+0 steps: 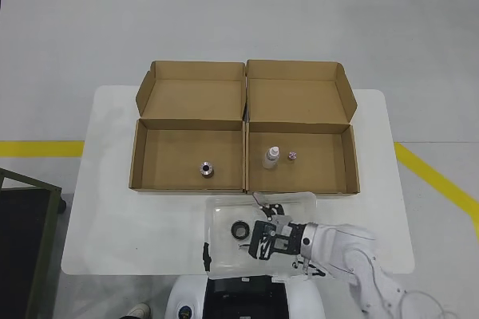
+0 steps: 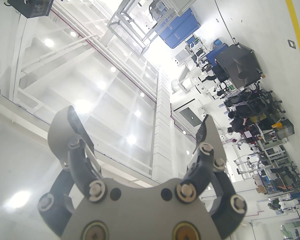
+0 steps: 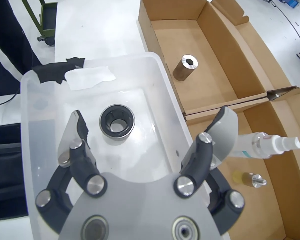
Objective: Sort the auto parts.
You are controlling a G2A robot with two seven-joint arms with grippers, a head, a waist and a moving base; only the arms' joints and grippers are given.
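A black ring-shaped bearing (image 3: 117, 123) (image 1: 239, 230) lies flat in a clear plastic bin (image 3: 90, 59) (image 1: 303, 199) at the table's near edge. My right gripper (image 3: 151, 118) (image 1: 257, 227) hangs open just above the bin, close beside the bearing, with nothing between its fingers. In the left cardboard box (image 1: 144, 155) stands a metal cylinder (image 1: 204, 168) (image 3: 185, 67). The right cardboard box (image 1: 347, 159) holds a spray bottle (image 1: 271, 156) (image 3: 265, 144) and a small metal part (image 1: 292, 154) (image 3: 250, 179). My left gripper (image 2: 137, 121) is open and empty, seen against the hall's ceiling.
Both boxes sit side by side behind the bin with their lids folded back. Black tape (image 3: 57, 71) and a white label (image 3: 90, 77) stick to the bin's wall. A dark green cart (image 1: 16, 231) stands left of the table. Bare white tabletop (image 1: 112, 207) lies left of the bin.
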